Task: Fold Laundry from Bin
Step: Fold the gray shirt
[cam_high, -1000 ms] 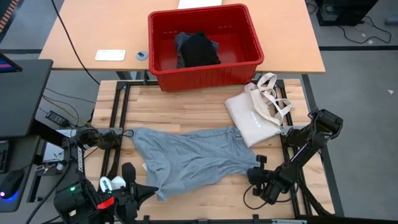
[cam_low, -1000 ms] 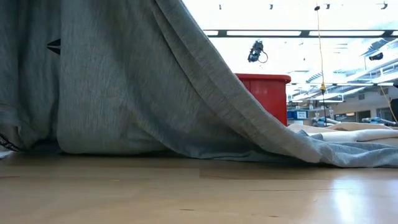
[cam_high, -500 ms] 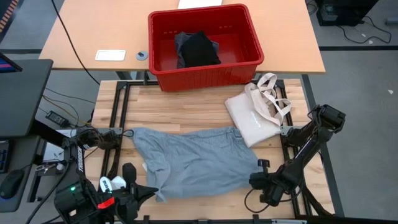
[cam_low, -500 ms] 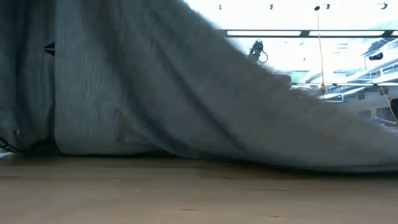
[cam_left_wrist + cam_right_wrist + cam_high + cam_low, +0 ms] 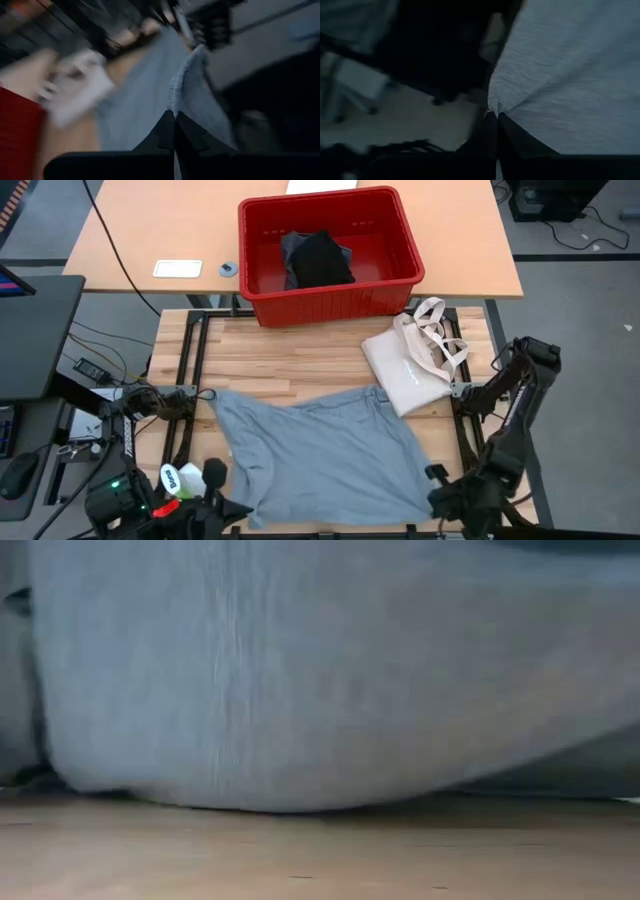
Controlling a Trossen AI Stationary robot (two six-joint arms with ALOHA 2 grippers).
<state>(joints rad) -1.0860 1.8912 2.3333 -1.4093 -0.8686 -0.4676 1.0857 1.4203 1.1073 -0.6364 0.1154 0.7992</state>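
Both claws — left claw, right claw — pinch the grey T-shirt at the table's near edge.

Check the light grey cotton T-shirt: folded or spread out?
Spread out, not folded. The light grey cotton T-shirt lies open across the wooden table, each near corner pinched by a shut pincer, left and right.

left arm: raised high at the table's near-left corner
left gripper: pinching light grey cloth, fingers closed
right arm: rising at the near-right corner
right gripper: pinching the same cloth, fingers closed
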